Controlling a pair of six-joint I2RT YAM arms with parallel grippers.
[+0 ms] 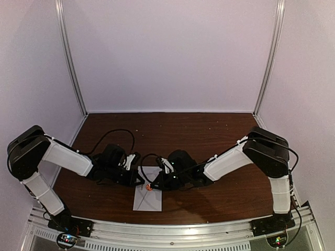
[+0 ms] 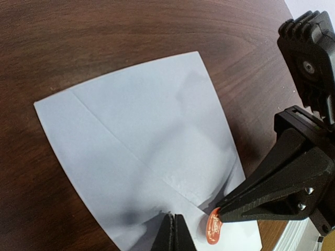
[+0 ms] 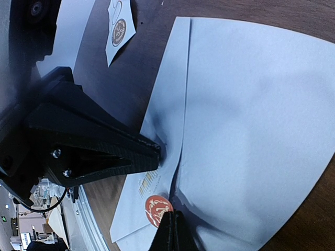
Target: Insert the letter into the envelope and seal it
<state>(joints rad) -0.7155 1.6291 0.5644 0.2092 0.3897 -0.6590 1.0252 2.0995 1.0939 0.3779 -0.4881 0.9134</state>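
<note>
The pale envelope (image 1: 148, 202) lies on the brown table near the front edge, with its triangular flap folded down. It also shows in the left wrist view (image 2: 146, 136) and the right wrist view (image 3: 251, 115). A round red sticker (image 3: 155, 208) lies flat at the flap's tip and also shows in the left wrist view (image 2: 213, 230). My right gripper (image 3: 171, 230) is shut, and its tips rest on the sticker's edge. My left gripper (image 2: 175, 232) is shut, and its tips press on the envelope beside the flap. The letter is not in view.
A small white strip with a round brown sticker (image 3: 119, 29) lies on the table beyond the envelope, near my left arm. Both arms meet over the envelope, their tips a few centimetres apart. A metal rail (image 1: 167, 230) runs along the front edge.
</note>
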